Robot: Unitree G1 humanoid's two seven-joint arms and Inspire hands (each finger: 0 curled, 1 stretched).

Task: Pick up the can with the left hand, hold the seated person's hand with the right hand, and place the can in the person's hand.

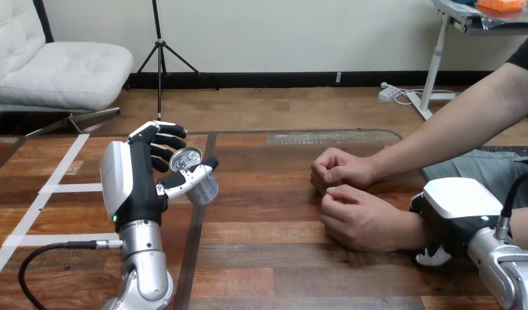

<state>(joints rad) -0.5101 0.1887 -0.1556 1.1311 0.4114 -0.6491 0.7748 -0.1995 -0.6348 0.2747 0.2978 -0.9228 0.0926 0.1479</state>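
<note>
We are clasping the small silver metal can in our left hand, fingers and thumb curling round it, at nine o'clock over the brown wooden tabletop. The can is tilting, its top turned toward us. Our right hand is sitting at four o'clock, against the wrist of the person's nearer hand; we cannot tell whether it is gripping that wrist. The person's farther hand is lying just beyond, at twelve o'clock from the nearer one. Both are curling into loose fists, and that is worrying us: with no open palm, a released can would likely be rolling off the knuckles. The tilted can may also be slipping in our grasp on the way across.
</note>
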